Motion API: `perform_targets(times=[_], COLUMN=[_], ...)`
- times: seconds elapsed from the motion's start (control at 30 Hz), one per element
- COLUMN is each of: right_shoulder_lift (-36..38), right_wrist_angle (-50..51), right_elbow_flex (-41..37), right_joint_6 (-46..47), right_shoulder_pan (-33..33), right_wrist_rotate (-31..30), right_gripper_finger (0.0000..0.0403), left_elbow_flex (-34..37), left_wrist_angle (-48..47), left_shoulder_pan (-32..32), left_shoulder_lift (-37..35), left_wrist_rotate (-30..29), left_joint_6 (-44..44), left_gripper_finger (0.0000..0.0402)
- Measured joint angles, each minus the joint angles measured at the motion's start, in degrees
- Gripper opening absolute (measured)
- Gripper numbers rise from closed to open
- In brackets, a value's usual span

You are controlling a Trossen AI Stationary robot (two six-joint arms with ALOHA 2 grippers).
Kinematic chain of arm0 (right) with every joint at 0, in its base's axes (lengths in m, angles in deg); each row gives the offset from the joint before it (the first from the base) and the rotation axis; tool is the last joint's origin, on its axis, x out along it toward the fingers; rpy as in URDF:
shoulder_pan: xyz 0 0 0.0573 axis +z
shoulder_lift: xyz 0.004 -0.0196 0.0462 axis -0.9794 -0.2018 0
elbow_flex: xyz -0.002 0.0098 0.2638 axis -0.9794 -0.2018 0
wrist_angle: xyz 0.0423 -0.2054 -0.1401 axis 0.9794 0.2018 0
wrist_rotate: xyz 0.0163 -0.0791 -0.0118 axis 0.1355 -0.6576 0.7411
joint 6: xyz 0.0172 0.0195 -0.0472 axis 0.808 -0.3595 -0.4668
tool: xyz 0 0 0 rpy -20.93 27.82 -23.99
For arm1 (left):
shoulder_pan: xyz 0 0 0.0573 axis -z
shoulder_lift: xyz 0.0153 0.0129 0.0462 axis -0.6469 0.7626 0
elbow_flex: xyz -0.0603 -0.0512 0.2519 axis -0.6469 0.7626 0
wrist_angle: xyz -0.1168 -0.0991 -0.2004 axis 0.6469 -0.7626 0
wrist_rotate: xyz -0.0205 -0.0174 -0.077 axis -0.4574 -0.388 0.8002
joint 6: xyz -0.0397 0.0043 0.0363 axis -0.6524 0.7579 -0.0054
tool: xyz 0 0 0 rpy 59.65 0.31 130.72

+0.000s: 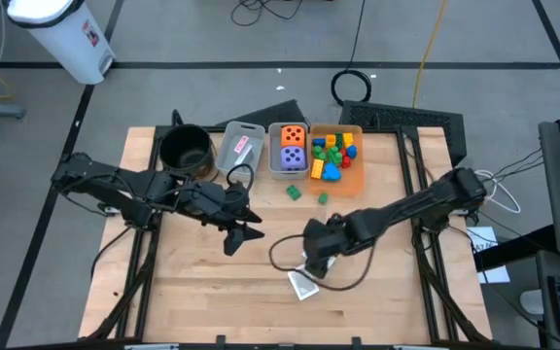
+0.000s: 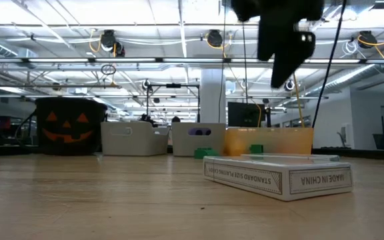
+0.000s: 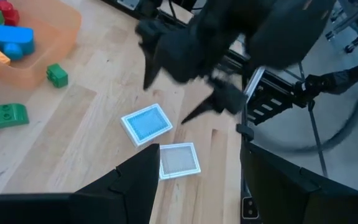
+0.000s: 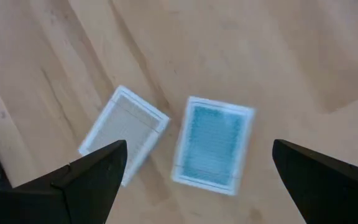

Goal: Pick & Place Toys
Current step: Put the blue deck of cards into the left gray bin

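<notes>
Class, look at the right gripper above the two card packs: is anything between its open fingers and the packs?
Nothing visible. The right gripper hangs open directly over the teal card pack and the white card pack, which lie flat on bare table. The left gripper waits off to the side.

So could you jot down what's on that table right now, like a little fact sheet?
surface: wooden table
right pincer: open, hovering above two card boxes
card boxes: teal one and white one, flat on the table, apart
left pincer: raised over the table's middle, holding nothing
orange bin: coloured plastic blocks
grey bin: orange die, purple die
loose: two green blocks by the bins
black pot: back left
</notes>
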Motion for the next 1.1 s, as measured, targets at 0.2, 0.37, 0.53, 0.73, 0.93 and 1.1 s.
perform_targets(times=[0.2,0.37,0.53,0.73,0.93,1.1], right_shoulder_lift=[-6.3,-9.2,-10.8,-12.7,-13.7,-13.6], right_wrist_angle=[-0.6,-1.8,-1.7,-1.5,-1.0,-1.2], right_elbow_flex=[0.1,0.1,0.1,0.1,0.0,-2.4], right_joint_6=[9.5,10.6,10.1,8.7,7.1,6.0], right_shoulder_pan=[-0.4,-0.4,-0.8,-1.3,-2.4,-3.2], right_wrist_rotate=[4.4,5.8,5.7,5.7,5.6,5.5], right_gripper_finger=[0.0394,0.0394,0.0394,0.0394,0.0394,0.0394], left_elbow_flex=[0.0,0.0,0.0,0.0,0.0,0.0], left_wrist_angle=[-0.6,-0.7,-0.7,-0.7,-0.7,-0.7], left_shoulder_pan=[0.0,0.0,0.0,0.1,0.0,0.0], left_shoulder_lift=[0.0,0.0,0.0,0.0,0.0,0.0], left_wrist_rotate=[0.0,0.0,0.0,0.0,0.0,0.0], left_joint_6=[0.0,0.0,0.0,0.0,0.0,0.0], left_gripper_finger=[0.0232,0.0232,0.0232,0.0232,0.0232,0.0232])
